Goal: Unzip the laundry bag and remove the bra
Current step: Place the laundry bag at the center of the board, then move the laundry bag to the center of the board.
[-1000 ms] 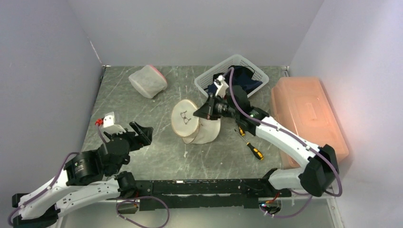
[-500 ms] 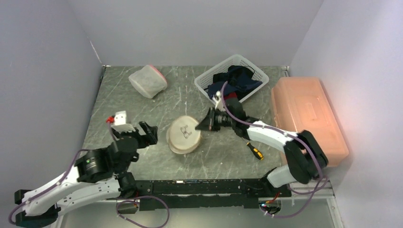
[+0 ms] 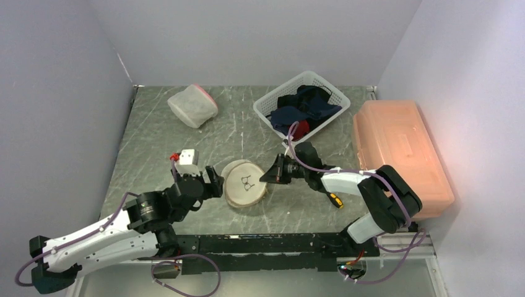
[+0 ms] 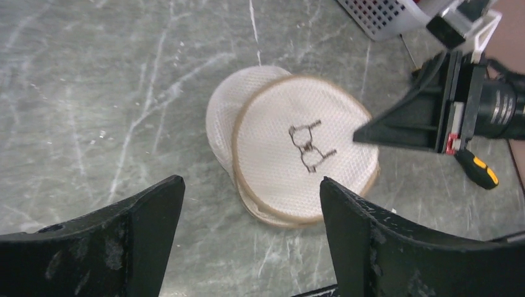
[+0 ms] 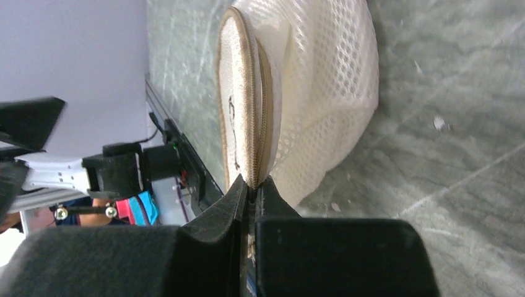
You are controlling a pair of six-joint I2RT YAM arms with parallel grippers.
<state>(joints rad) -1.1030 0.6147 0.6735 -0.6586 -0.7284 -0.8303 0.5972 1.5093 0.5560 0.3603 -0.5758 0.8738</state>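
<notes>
Grey marbled table [image 3: 161, 148] is enclosed by plain white walls on three sides. Round white mesh laundry bag [image 3: 246, 183] with tan trim lies near the middle of the near half of the table, between the two grippers, with a small drawn symbol on its upper face. Right gripper [image 5: 252, 185] is at the bag's right edge; its jaws are pressed together on the tan zip seam, pinching the trim where the zip teeth run. Left gripper [image 3: 209, 184] is just beside the bag's left edge, not touching it, with its jaws spread wide and nothing between them. In the left wrist view the bag shows as two offset round layers, the trimmed one uppermost. White basket [image 3: 262, 115] holding dark clothes and one red item stands at the far right of the table. Orange lidded box [image 3: 396, 148] lies along the right edge. Screwdriver [image 3: 335, 199] with a yellow and black handle lies beneath the right arm. Pale mesh laundry bag with pink trim sits at the far left.
</notes>
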